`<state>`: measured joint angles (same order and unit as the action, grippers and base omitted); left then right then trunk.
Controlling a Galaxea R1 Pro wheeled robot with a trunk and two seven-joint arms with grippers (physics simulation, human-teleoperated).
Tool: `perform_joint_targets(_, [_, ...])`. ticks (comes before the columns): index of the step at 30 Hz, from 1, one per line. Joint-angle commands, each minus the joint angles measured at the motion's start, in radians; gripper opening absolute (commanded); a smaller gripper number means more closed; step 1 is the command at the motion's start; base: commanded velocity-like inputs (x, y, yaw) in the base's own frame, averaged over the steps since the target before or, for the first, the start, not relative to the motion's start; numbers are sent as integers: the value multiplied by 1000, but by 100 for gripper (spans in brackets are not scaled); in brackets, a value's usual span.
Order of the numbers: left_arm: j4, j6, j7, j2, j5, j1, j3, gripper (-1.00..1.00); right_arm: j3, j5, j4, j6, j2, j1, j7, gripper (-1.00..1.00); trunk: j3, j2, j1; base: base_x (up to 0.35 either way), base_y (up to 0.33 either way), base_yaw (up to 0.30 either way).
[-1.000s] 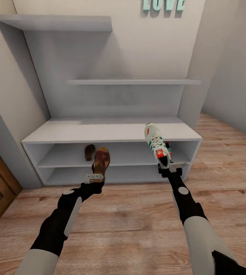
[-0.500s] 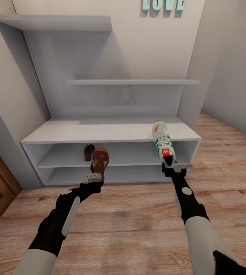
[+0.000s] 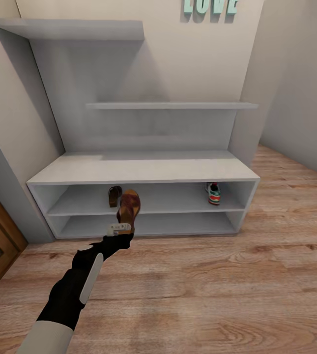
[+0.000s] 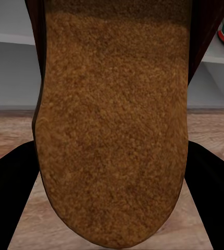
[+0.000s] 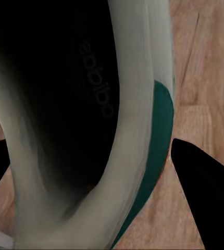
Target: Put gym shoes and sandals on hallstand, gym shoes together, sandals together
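Head view: left end effector (image 3: 120, 229) clamps sandal (image 3: 129, 206).

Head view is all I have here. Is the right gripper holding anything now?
Observer: Yes. The right gripper is shut on a gym shoe.
Operator: What is behind that shoe?
Observer: Wood floor.
Operator: And what does the left wrist view give?
Observer: A grainy tan face of the sandal is turned to that camera, with the left gripper's dark fingers on both sides.
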<state>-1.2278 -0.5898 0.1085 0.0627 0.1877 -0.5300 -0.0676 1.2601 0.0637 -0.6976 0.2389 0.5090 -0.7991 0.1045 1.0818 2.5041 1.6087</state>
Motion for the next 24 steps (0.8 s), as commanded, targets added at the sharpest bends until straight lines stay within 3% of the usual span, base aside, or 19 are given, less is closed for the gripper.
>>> perform_joint_targets(1, [0,-5,1,2,4,-1,0,-100,30,3,-1,15,27,-2,9,-100,1,0,0,0,0,0])
perform_joint_targets(2, [0,-5,1,2,4,-1,0,-100,39,5,-1,18,43,-2,9,-100,1,0,0,0,0,0])
perform_joint_targets(3, [6,-5,0,5,3,-1,-2,-100,55,13,-1,30,91,-2,8,-100,1,0,0,0,0,0])
perform_joint_targets(5, [16,-6,0,7,2,-1,-3,-100,64,32,-1,49,131,-2,8,-100,1,0,0,0,0,0])
perform_joint_targets(7, [24,-6,-1,12,2,-1,-5,-100,69,89,-2,95,170,-2,8,-100,1,0,0,0,0,0])
perform_joint_targets(9, [27,-8,-1,14,2,-1,-5,-100,71,148,-2,134,189,-2,8,-100,1,0,0,0,0,0])
perform_joint_targets(12, [41,-14,-3,19,2,-1,-7,-100,72,253,-2,186,204,-2,9,-100,1,0,0,0,0,0])
perform_joint_targets(14, [89,-16,-4,26,2,-3,-8,-100,73,283,-2,198,206,-2,9,-100,1,0,0,0,0,0])
perform_joint_targets(20, [343,-14,-15,48,-1,-15,-8,-100,72,302,-3,205,207,-2,8,-100,1,0,0,0,0,0])
perform_joint_targets(24, [409,-8,-90,52,-2,-21,-9,-100,71,305,-3,207,206,-2,8,-100,1,0,0,0,0,0])
